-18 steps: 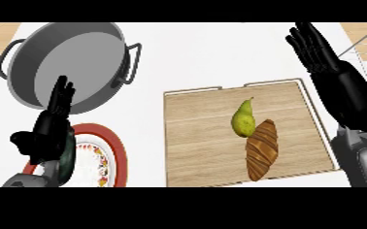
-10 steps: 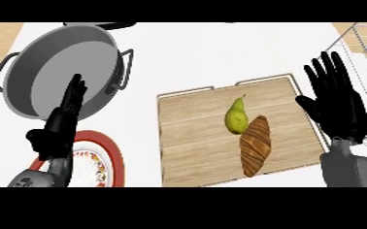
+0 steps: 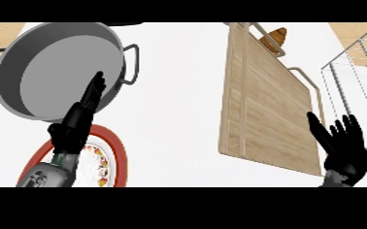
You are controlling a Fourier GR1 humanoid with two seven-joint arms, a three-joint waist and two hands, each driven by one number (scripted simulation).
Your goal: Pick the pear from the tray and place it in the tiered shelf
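The fingers point(image 3: 349, 128) of the right hand point(image 3: 345, 148) are straight and spread, released, holding nothing. This hand shows at the lower right, just beside the near right corner of the wooden tray point(image 3: 265, 106). The tray stands tilted, its left side raised, and its bare underside or flat board faces the view. At the far end of the tray, well apart from the right fingers, a brown ridged thing that looks like a croissant point(image 3: 276, 36) shows past the tray's edge. The pear cannot be seen anywhere; it is hidden or out of view, so its look cannot be told. To the right of the tray, above the right hand, part of a thin wire shelf point(image 3: 344, 68) shows.

The left hand point(image 3: 75, 121) is at the lower left, fingers straight and together, released as well. Its fingertips lie over the inside of a large grey pan point(image 3: 50, 68). Below this hand a red-rimmed plate point(image 3: 111, 155) lies on the white bench point(image 3: 175, 102).
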